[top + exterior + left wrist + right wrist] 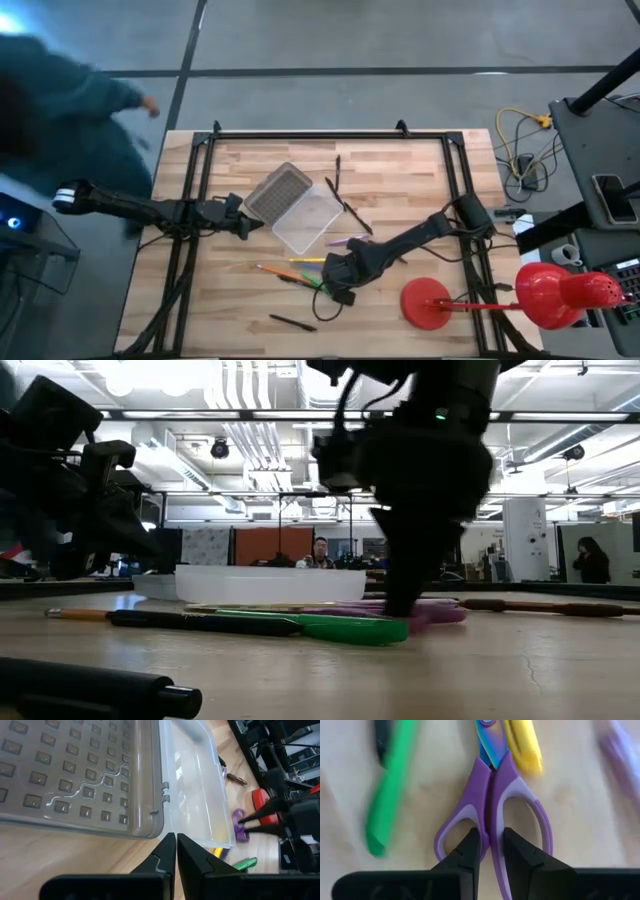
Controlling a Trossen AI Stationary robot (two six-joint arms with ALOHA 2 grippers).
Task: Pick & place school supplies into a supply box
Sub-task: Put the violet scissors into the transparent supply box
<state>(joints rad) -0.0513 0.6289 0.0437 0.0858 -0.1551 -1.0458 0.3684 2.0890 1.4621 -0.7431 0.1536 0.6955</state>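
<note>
The right gripper (pixel 491 852) is lowered onto the scissors (pixel 492 815), its fingers closed narrowly around the inner bars of the purple handles. A green marker (pixel 390 785) lies just beside them. The supply box (pixel 308 218) stands open farther off, with the closed left gripper (pixel 176 855) near its lid (pixel 75 770).

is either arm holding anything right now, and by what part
The right gripper has its fingers closed on the purple scissors, gripping where the two handle loops meet. The left gripper is shut, holding nothing.
</note>
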